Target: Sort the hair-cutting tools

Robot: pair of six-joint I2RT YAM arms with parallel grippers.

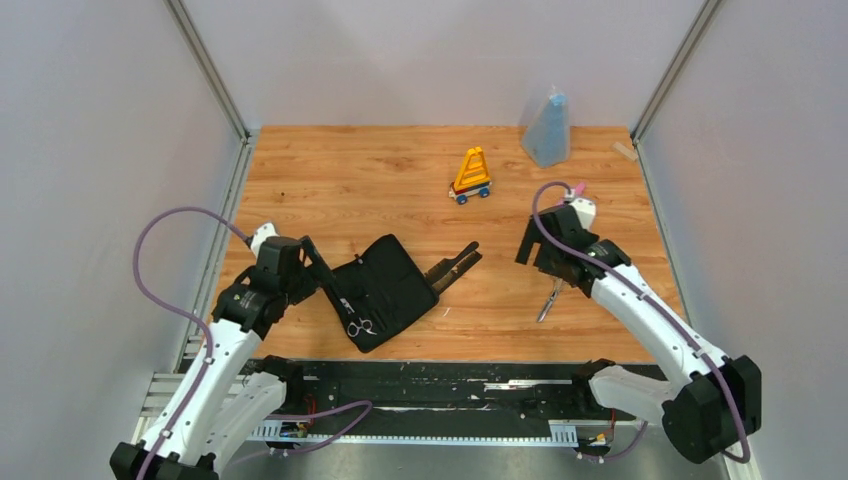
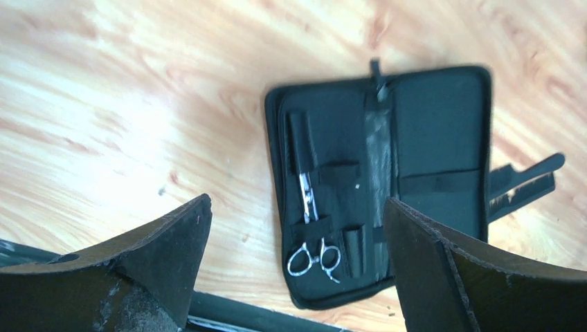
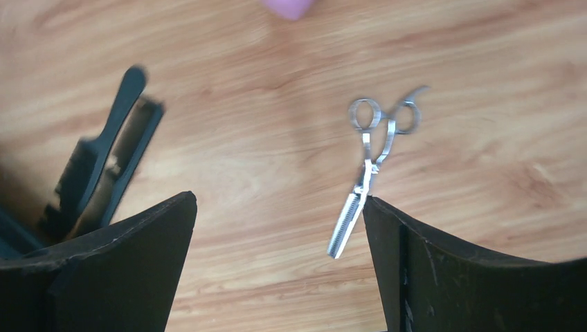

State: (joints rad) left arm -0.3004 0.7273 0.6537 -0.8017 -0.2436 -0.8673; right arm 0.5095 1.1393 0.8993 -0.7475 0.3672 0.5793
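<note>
Two combs [image 1: 455,268] lie at the right edge of the open black case [image 1: 395,270]; plain scissors [image 2: 313,235] sit strapped inside it, and toothed scissors [image 3: 367,173] lie well to its right. The left gripper [image 2: 296,206] above the case and the right gripper [image 3: 278,202] right of it both gape wide, empty.

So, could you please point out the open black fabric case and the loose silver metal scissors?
Open black fabric case [image 2: 436,124]: left wrist view, bare right panel.
Loose silver metal scissors [image 3: 365,181]: right wrist view, at the pivot.
</note>
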